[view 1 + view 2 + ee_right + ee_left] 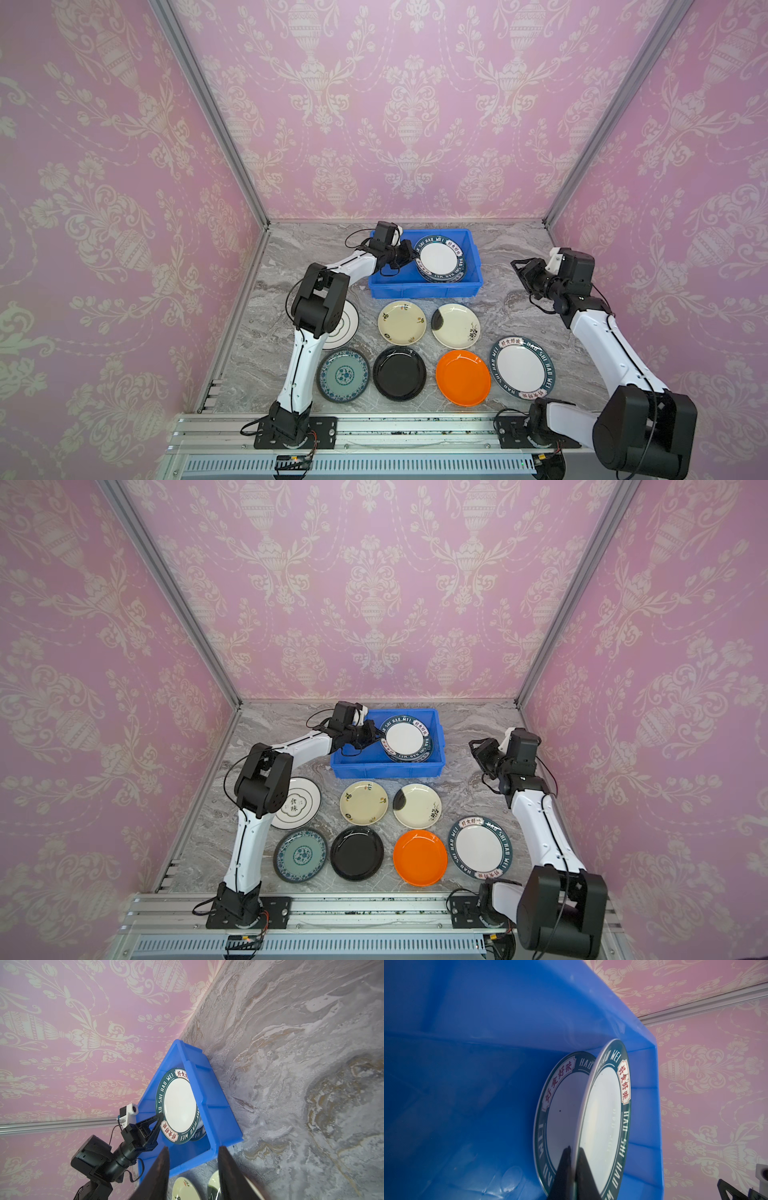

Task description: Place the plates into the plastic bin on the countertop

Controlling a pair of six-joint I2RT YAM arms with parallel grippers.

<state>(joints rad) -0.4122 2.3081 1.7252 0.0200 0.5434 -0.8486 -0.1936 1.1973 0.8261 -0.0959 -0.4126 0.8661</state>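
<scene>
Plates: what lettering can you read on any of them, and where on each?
"HAO SHI HAO WEI": dark rim of the lettered plate on the countertop; also, partly hidden, on the gripped plate in the left gripper and the lower plate in the blue bin.
"好食好味": red, in white panels on those three rims.
"食味": centre of the white plate.
Cream plates: marks too small to read.

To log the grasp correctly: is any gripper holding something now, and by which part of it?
The left gripper is shut on the dark rim edge of a tilted lettered-rim white plate. The right gripper is open and holds nothing.
</scene>
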